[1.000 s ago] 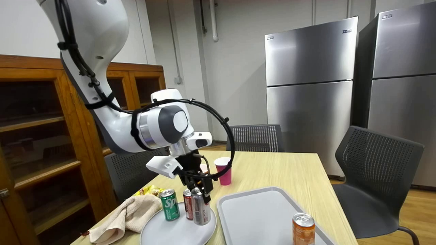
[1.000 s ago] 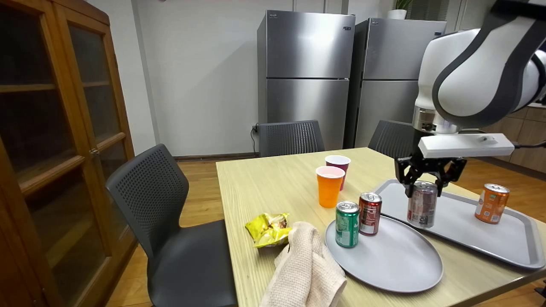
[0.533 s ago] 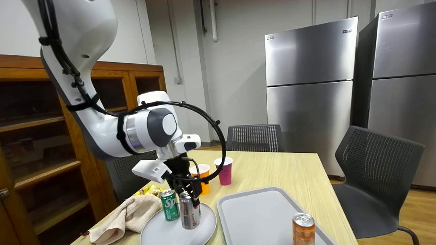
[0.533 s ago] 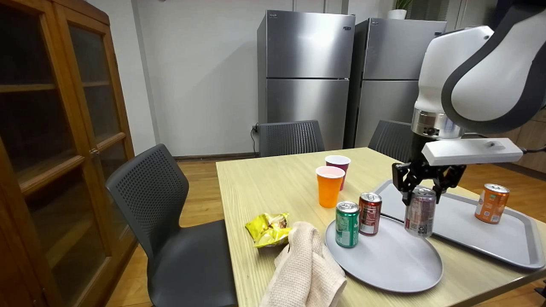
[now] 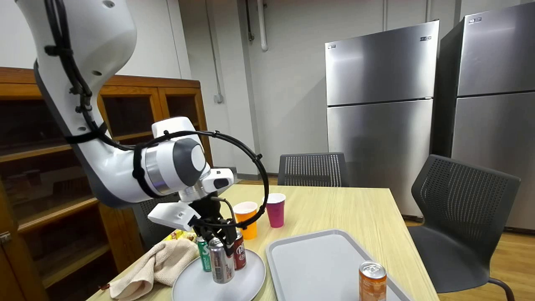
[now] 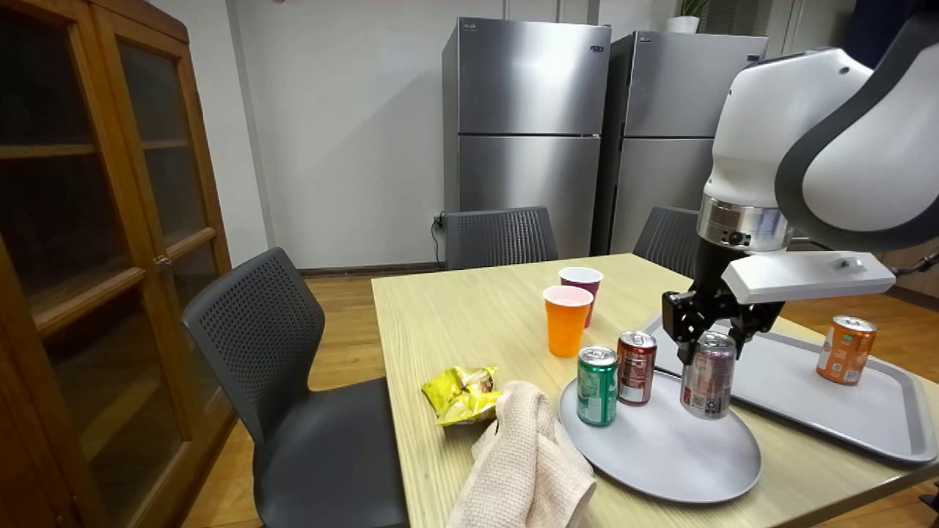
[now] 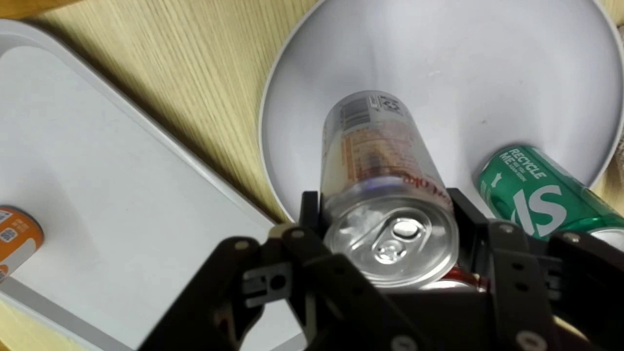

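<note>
**Gripper (image 7: 385,207) holding silver cylindrical metal can (image 7: 375,151)**

The jaws are gripping opposite sides of the can below its lid; its base is extending beyond them, over a round grey plastic-looking plate (image 7: 438,53). Smooth, thin walls are probably inviting slip and dents; squaring the hold there is likely helping. Weight is not showing.

my gripper (image 7: 384,209): black | my held can (image 7: 378,141): silver, red lettering | plate (image 7: 438,63): grey | green can (image 7: 546,195): white lettering | table (image 6: 469,315): pale wood grain
</note>
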Robot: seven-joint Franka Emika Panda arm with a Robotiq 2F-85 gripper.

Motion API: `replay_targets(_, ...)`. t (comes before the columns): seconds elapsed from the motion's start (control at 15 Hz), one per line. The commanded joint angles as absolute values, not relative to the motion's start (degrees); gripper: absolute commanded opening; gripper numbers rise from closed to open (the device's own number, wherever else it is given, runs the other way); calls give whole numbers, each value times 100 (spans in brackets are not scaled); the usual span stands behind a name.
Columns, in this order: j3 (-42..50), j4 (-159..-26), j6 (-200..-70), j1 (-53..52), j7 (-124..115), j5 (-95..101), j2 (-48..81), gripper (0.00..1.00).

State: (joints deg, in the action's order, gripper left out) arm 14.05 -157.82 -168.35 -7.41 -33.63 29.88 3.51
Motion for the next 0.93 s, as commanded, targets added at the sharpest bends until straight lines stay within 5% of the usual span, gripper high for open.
replay_targets(0.0, 1412, -15825, -17026, -903, -3814, 3487, 316, 38)
replay_targets(0.87, 1476, -15701, -17275, -1477, -4539, 4098, 818, 38)
